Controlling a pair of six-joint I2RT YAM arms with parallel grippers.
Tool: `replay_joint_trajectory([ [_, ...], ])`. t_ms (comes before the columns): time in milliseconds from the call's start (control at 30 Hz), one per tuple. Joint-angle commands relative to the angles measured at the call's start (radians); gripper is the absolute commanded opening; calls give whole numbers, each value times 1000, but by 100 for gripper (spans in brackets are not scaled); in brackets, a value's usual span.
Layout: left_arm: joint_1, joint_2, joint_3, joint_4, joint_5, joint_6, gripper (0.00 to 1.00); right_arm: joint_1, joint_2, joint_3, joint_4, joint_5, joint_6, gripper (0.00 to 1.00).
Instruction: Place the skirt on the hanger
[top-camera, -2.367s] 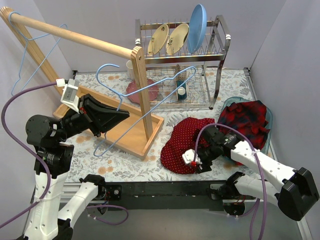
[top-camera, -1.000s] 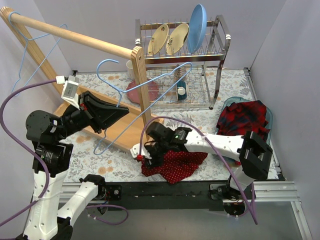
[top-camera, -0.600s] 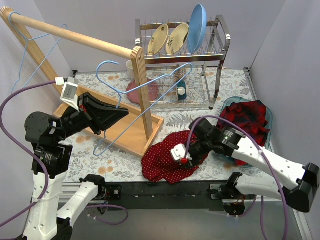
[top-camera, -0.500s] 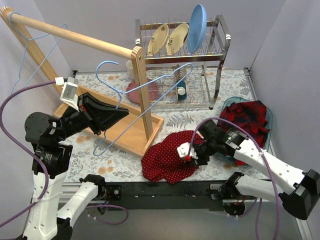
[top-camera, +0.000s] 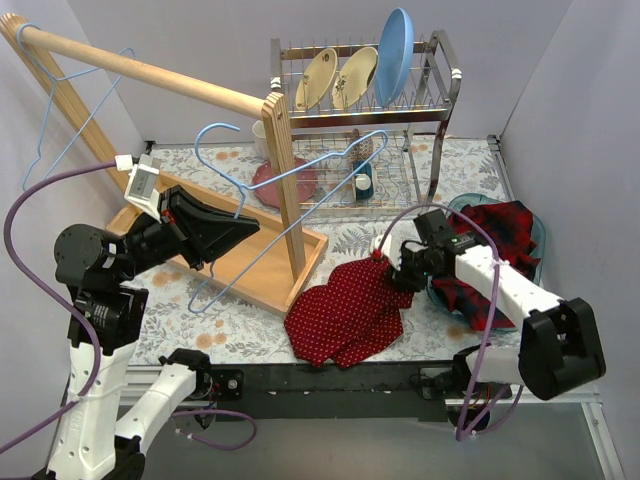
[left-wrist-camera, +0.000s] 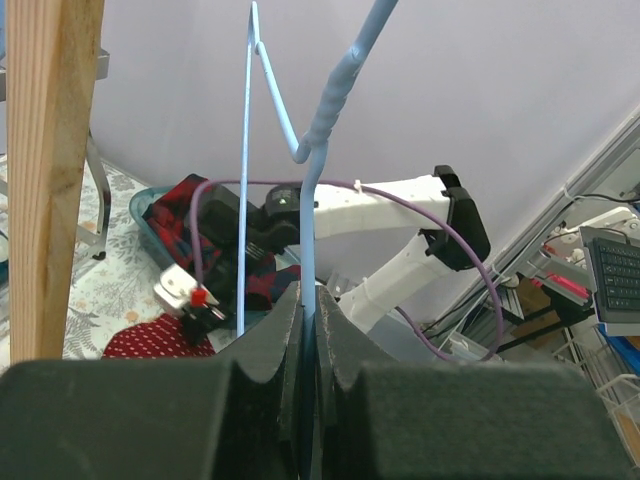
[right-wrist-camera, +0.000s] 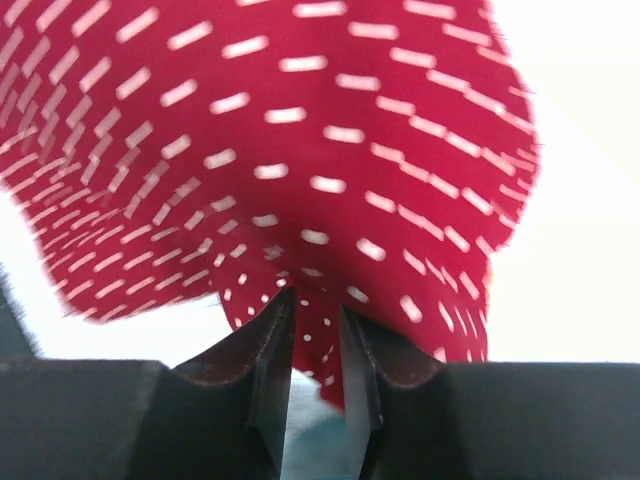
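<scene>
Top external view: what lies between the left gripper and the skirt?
The wooden rack: its upright post and the near corner of its base stand between the left gripper, shut on the hanger, and the skirt. The top external view shows it.

The left arm (top-camera: 95, 330) rises from its base at the near left of the desk, bends at the elbow and reaches level toward the right. Its claw (left-wrist-camera: 308, 300) is closed, fingers pressed on the blue wire of the hanger (left-wrist-camera: 308, 230). The right arm (top-camera: 500, 285) folds back at the near right, its white forearm running up and left. The right claw (right-wrist-camera: 312, 310) points leftward, fingers nearly together and, through the blur, seemingly pinching the skirt (right-wrist-camera: 280, 150).
</scene>
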Motion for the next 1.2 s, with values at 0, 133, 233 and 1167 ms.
replay_joint_trajectory([
  [0,-2,-9,-6,13,2,-1,0,-62,69,114,192,38,126,35],
  [133,-3,-8,-8,13,2,4,0,-89,51,179,33,-116,9,47],
  [233,-3,-5,-12,14,8,4,0,-89,-9,204,-193,-203,-218,54],
  [1167,-6,11,-11,16,17,-2,0,-39,131,-50,-29,82,-582,63],
])
